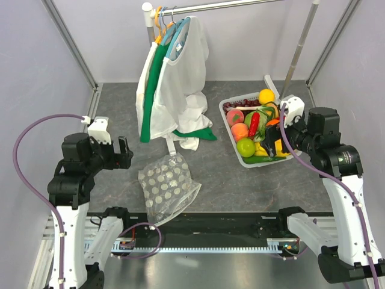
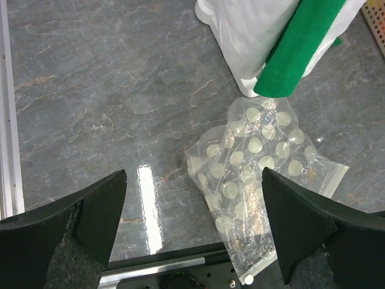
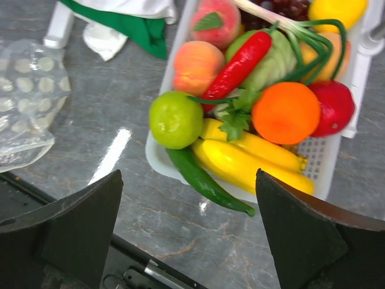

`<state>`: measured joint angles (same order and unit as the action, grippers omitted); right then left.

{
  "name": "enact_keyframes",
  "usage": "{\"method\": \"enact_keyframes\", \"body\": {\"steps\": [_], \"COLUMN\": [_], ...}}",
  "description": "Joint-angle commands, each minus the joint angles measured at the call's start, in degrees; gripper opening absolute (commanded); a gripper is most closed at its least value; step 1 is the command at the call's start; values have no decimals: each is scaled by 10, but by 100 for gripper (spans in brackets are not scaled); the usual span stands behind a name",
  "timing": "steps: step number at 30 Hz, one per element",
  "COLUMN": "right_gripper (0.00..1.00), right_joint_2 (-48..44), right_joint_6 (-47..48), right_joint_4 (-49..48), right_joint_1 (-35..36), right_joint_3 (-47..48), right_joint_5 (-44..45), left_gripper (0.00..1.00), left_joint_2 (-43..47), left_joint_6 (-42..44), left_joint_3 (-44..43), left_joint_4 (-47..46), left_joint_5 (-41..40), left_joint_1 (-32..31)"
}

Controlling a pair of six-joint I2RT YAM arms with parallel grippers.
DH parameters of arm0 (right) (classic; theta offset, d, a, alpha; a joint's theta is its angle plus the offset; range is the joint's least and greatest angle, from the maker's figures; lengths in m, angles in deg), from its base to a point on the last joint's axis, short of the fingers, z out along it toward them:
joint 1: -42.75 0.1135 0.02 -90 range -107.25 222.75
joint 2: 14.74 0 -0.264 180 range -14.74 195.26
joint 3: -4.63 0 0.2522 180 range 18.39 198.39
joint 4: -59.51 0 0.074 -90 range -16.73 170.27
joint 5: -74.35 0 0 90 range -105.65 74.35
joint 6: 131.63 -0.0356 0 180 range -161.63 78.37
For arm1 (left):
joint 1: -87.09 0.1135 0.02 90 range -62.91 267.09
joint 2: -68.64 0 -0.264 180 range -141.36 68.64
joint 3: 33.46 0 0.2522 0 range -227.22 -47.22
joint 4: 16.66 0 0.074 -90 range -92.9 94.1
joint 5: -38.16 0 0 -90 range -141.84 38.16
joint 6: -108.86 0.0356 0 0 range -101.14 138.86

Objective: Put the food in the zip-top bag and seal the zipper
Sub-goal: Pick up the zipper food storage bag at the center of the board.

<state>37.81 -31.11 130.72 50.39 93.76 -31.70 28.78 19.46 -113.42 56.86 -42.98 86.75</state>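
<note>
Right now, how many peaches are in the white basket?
2. One peach lies next to the green apple; the other, leaf on top, sits behind it, deeper in the white basket. More may be hidden under the pile.

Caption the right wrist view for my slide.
Right gripper, jaws open, over the basket of food; the bag lies on the table at frame left.

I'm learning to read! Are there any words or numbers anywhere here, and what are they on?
No readable text in any view.
zip-top bag: only white dots, no words.
white basket: plain, no label.
small board on the near rail: too small to read.
</note>
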Motion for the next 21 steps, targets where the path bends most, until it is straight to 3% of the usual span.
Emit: {"method": "enact_keyframes", "body": {"steps": [1,6,9,16,21], "right_gripper": [98,98,98,98,98], "right_joint_2": [15,67,102,148,186], "right_joint_6": [44,82,115,134,178], "right_joint_4": [-18,-17,-17,-69,-102], "right_joint_1": [0,18,70,246,388], "right_joint_3": [8,-6,-1,-2,-37], "right_joint_5": [-119,-182,-179,-123,-44], "left_gripper": [100,100,100,100,100], "left_joint_2": [15,13,20,36,42], "left_joint_6": [-37,-82,-95,-104,-119], "left_joint_3": [-4,-9,-9,9,14], "left_joint_4": [-31,-28,-30,-26,-15], "left_joint_5": [-2,-13,-12,-9,62], "left_joint_1": [2,2,2,29,56]}}
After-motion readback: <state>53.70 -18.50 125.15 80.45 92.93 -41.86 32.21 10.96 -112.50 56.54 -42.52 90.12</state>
